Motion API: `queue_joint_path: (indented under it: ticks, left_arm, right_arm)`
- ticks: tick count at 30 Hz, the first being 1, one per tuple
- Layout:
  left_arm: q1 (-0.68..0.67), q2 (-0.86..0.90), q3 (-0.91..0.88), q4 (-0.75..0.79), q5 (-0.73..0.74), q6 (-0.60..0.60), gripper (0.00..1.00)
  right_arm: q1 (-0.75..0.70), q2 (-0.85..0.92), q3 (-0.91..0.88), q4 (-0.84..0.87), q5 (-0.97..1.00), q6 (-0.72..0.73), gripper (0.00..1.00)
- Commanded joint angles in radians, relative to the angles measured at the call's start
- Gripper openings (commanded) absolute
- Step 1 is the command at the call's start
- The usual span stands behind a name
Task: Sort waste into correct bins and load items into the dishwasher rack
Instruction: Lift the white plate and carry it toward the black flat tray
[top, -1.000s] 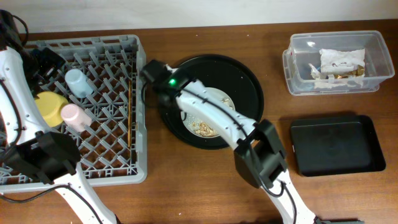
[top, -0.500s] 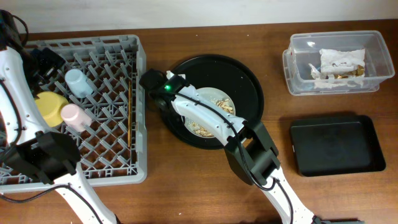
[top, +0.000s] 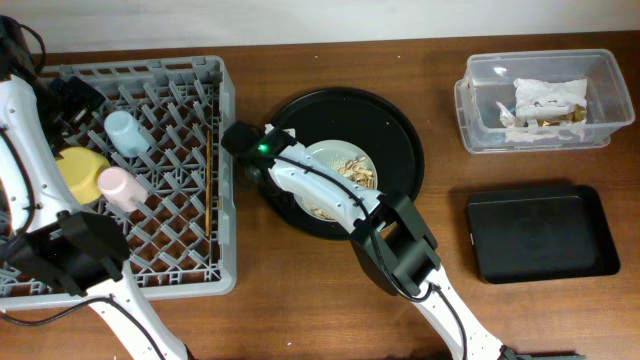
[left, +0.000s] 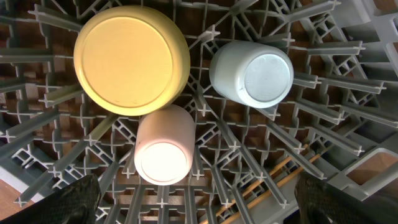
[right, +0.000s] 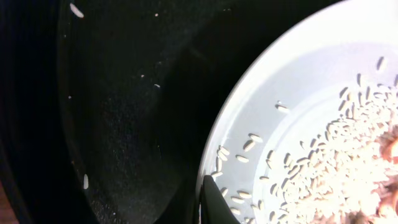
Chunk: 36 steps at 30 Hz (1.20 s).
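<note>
The grey plate (top: 333, 153) with beige food scraps (top: 356, 171) sits on the round black tray (top: 395, 120). My right gripper (top: 264, 160) is at the plate's left rim. In the right wrist view one finger (right: 211, 205) lies inside the rim of the plate (right: 298, 87), beside the rice-like scraps (right: 354, 168). The other finger is hidden in the dark. The dishwasher rack (top: 190, 265) holds the yellow bowl (top: 78, 172), blue cup (top: 125, 132), pink cup (top: 120, 186) and chopsticks (top: 208, 170). My left gripper (left: 200, 208) is open above the rack (left: 311, 130).
The clear tub (top: 478, 135) at the far right holds crumpled white napkins (top: 545, 100) and a brownish wrapper. The flat black tray (top: 540, 232) lies in front of it. The left arm (top: 25, 150) runs along the rack's left side.
My right wrist has shifted a little left and toward the front over the tray's left side. The plate and its scraps have stayed in about the same place.
</note>
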Motion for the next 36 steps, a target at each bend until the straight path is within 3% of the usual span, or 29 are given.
queue_joint_path:
  ticks: [1, 6, 15, 26, 30, 36]
  left_arm:
    - [0.005, -0.005, 0.007, -0.002, 0.007, -0.013, 0.99]
    - [0.005, -0.005, 0.007, -0.002, 0.007, -0.013, 0.99]
    - [0.005, -0.005, 0.007, -0.002, 0.007, -0.012, 0.99]
    - [0.007, -0.005, 0.007, -0.002, 0.007, -0.013, 0.99]
    - [0.007, -0.005, 0.007, -0.002, 0.007, -0.012, 0.99]
    - [0.007, -0.005, 0.007, -0.002, 0.007, -0.013, 0.99]
  right_arm:
    - [0.002, 0.002, 0.103, -0.090, 0.097, 0.010, 0.04]
    - [-0.005, 0.002, 0.280, -0.286, 0.158, 0.014, 0.04]
    - [-0.142, -0.021, 0.286, -0.568, 0.198, 0.122, 0.04]
    - [-0.298, -0.220, 0.286, -0.569, 0.149, 0.109, 0.04]
    - [-0.377, -0.272, 0.286, -0.569, 0.140, 0.007, 0.04]
    - [-0.648, -0.272, 0.258, -0.568, -0.056, -0.019, 0.04]
